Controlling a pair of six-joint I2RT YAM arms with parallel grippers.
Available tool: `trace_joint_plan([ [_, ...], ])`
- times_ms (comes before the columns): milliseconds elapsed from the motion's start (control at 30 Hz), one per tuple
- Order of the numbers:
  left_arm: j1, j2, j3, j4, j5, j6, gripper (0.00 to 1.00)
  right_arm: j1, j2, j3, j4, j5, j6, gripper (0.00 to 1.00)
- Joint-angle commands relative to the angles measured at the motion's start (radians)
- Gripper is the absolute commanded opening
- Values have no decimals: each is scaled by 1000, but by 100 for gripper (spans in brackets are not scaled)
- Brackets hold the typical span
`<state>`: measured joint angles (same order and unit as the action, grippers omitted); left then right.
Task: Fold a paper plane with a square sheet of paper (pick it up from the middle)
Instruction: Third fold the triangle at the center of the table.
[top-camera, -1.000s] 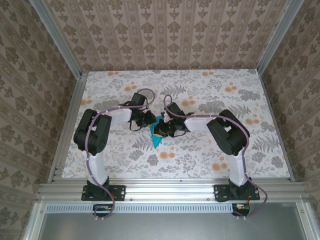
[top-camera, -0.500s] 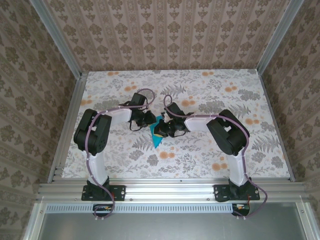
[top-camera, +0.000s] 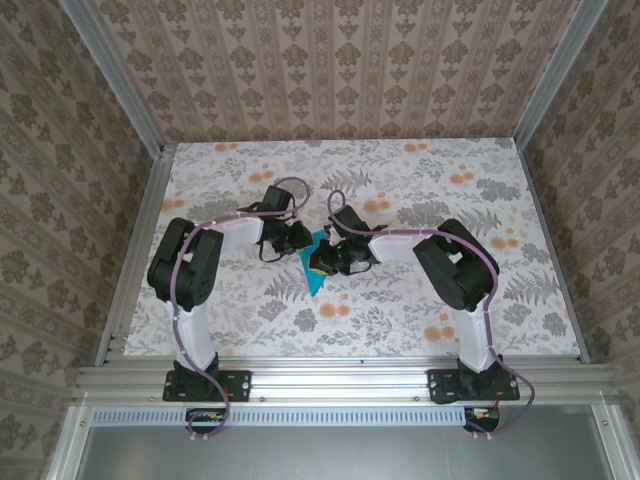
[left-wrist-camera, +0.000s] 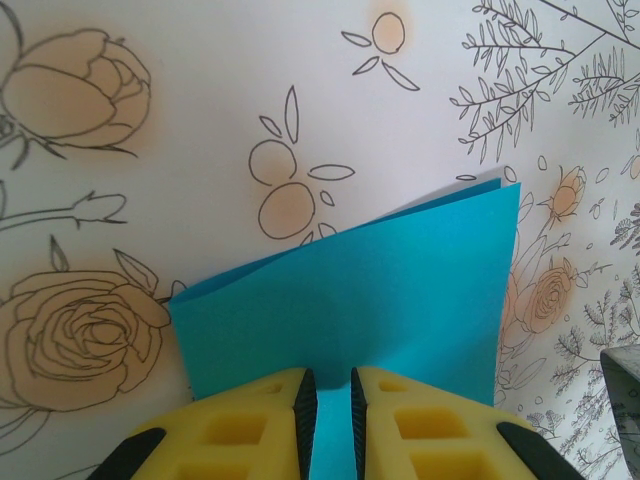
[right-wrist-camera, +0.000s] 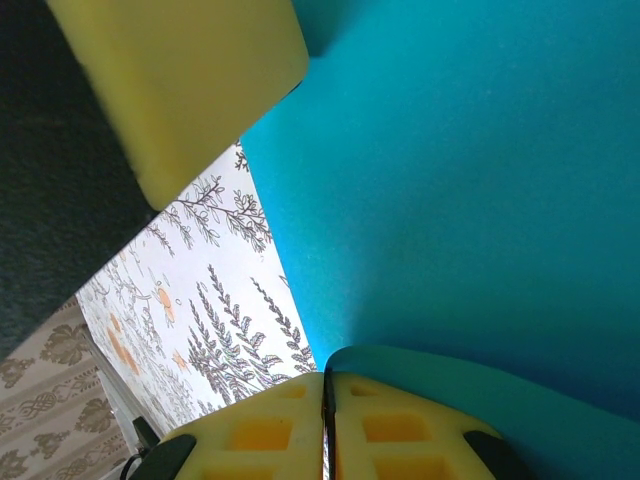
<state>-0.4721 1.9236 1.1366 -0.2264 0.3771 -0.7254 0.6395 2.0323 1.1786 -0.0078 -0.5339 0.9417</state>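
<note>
From above, the paper (top-camera: 316, 278) is a small folded blue shape at the middle of the surface (top-camera: 420, 320), between the two wrists. Its long axis runs from a point near the arm bases up towards the far side. The left pincer (top-camera: 298, 243) meets it from the left and the right pincer (top-camera: 322, 262) from the right, the left at its far half and the right lower, about its middle. The pincers cover much of the paper, so the folds cannot be read here.

In the left wrist view, the left pincer (left-wrist-camera: 328, 385) has its jaws drawn to a narrow slit with blue showing in it, so it is slightly open over the sheet. The paper (left-wrist-camera: 380, 290) spreads straight ahead, widening to a corner at the upper right. A second layer peeks out along the far edge.

In the right wrist view, the right pincer (right-wrist-camera: 324, 390) is pressed shut. The paper (right-wrist-camera: 470, 200) curls round its tips, so it seems to pinch an edge, though the seam itself is hidden. One of the left pincer's fingers (right-wrist-camera: 180, 90) sits at the upper left, against the paper's other side.
</note>
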Motion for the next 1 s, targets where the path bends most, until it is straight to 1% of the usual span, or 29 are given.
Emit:
trace_joint_plan([
  [0, -10, 43, -21, -65, -27, 15, 22, 6, 26, 4, -39, 18, -21, 12],
  [367, -10, 40, -20, -65, -26, 15, 22, 6, 52, 16, -47, -11, -39, 19],
  [600, -12, 38, -18, -68, -26, 15, 22, 7, 61, 10, -13, -30, -27, 22],
  [867, -12, 27, -7, -79, -26, 19, 22, 3, 58, -19, -8, -20, -45, 34],
  [967, -10, 26, 0, -86, -24, 20, 22, -3, 52, -39, -3, -15, -48, 33],
])
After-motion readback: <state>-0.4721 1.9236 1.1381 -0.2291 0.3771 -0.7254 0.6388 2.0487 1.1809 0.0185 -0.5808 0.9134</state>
